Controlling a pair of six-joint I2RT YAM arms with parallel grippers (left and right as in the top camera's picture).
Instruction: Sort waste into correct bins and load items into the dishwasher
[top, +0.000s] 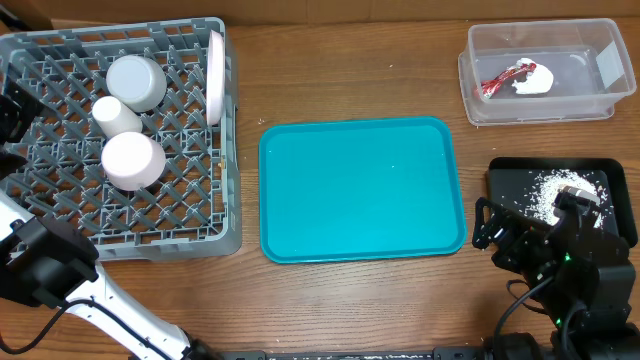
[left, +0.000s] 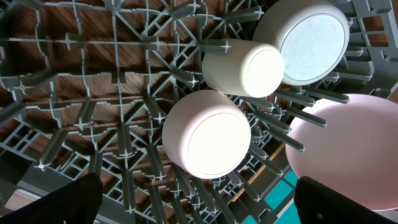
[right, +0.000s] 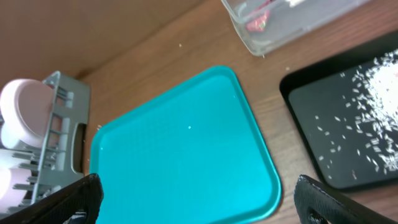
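Dish rack, grey and latticed, fills the left side of the worktop up to its far-left corner, and all four dishes are in it. The white bowl sits upside down toward the far side. The white cup is just beside it with its base showing. The pinkish-white bowl sits upside down just nearer than the cup. The white plate stands on edge against the rack's right wall, at its far end. Grey pegs rise around all of them, and in the left wrist view several pegs cross between the pinkish-white bowl and the plate.

The teal tray lies flat in the middle of the worktop, between the rack and the two bins. At the far-right corner the clear tub holds the red foil wrapper, with the napkin wad touching it. Nearer along the right edge, the black tray carries the rice grains, heaped toward its middle and scattered outward. The right arm stands over the near part of that tray and hides it.

The left gripper hangs above the rack, jaws spread wide with nothing between them. The right gripper hangs by the black tray's near-left corner, jaws likewise spread and holding nothing.
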